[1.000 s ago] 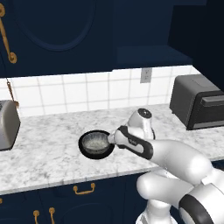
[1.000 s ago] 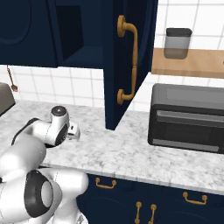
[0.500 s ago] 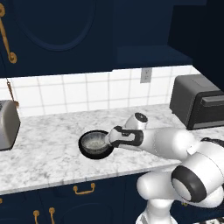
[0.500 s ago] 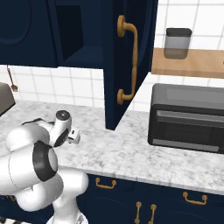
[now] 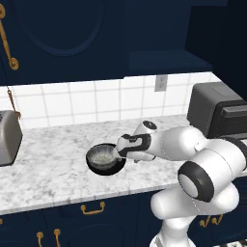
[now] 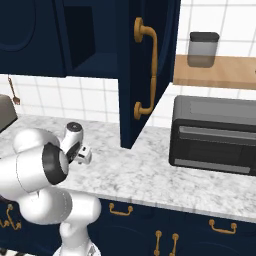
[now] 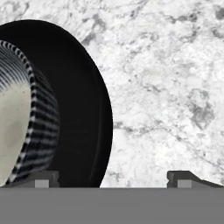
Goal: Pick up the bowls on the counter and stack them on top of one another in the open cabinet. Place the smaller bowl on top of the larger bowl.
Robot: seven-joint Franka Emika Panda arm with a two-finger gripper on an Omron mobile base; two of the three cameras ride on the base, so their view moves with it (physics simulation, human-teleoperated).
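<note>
The larger bowl [image 5: 102, 166], glossy black, rests on the marbled counter [image 5: 53, 169]. The smaller bowl [image 5: 101, 156], grey with a pale inside, sits inside it. In the hand view the smaller bowl [image 7: 19, 118] shows a striped wall, framed by the larger bowl's [image 7: 83, 109] black rim. My gripper [image 5: 117, 150] lies low over the counter at the black bowl's right rim, open. Its fingertips [image 7: 43, 178] stand wide apart, with the black rim between them [image 7: 113, 179]. The open cabinet [image 6: 80, 37] is a dark recess up on the wall.
A silver toaster [image 5: 7, 137] stands at the counter's left end and a black toaster oven [image 6: 215, 135] at the right. A navy cabinet door with a gold handle [image 6: 150, 67] hangs open beside the recess. A dark jar [image 6: 202, 49] sits on a wooden shelf.
My gripper has slid a little left along the counter up to the black bowl's rim, and my elbow has swung forward. The smaller bowl has shifted a little left inside the black bowl, which has not moved.
</note>
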